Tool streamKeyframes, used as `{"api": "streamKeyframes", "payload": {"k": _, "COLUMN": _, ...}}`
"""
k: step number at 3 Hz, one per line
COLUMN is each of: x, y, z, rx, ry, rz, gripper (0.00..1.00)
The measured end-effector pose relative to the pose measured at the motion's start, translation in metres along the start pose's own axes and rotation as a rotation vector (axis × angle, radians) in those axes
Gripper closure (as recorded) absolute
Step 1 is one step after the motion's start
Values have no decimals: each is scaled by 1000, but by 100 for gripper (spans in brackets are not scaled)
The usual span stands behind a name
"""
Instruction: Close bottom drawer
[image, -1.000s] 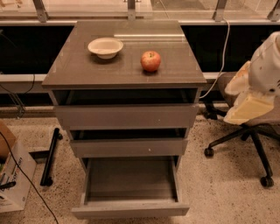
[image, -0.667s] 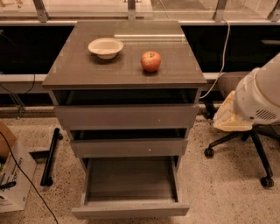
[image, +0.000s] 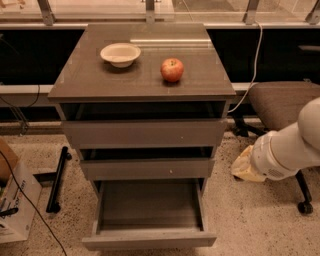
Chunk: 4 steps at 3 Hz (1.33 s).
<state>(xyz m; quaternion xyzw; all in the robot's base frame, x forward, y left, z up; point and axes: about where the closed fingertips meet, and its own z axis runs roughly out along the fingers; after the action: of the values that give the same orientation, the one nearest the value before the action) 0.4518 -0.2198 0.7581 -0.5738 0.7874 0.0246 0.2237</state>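
Observation:
The bottom drawer (image: 149, 239) of the grey-brown cabinet stands pulled far out toward me, and its grey box interior (image: 150, 204) is empty. The two drawers above it, the wide top one (image: 144, 132) and the middle one (image: 147, 168) with a small pale dot, are slightly ajar. My white arm (image: 290, 147) comes in from the right. My gripper (image: 245, 165), a pale yellowish end piece, hangs to the right of the cabinet at about the middle drawer's height, apart from it.
A cream bowl (image: 120, 54) and a red apple (image: 172, 70) sit on the cabinet top (image: 90, 80). An office chair (image: 280, 102) stands behind my arm at right. A cardboard box (image: 15, 200), cables and a black bar (image: 57, 177) lie on the floor at left.
My arm has swung down and to the left, bringing the gripper lower and closer to the cabinet's right side. The drawers, bowl and apple have not moved.

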Motion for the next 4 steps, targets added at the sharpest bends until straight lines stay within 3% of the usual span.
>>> {"api": "streamKeyframes", "payload": {"k": 1, "x": 45, "y": 3, "z": 77, "rx": -28, "ry": -28, "rz": 51, "gripper": 100}}
{"api": "streamKeyframes", "payload": {"k": 2, "x": 73, "y": 10, "z": 135, "rx": -73, "ry": -33, "rz": 103, "gripper": 100}}
{"api": "streamKeyframes", "payload": {"k": 3, "x": 73, "y": 10, "z": 136, "rx": -73, "ry": -33, "rz": 103, "gripper": 100}}
{"api": "streamKeyframes", "payload": {"k": 4, "x": 71, "y": 22, "z": 163, "rx": -115, "ry": -52, "rz": 122, "gripper": 100}}
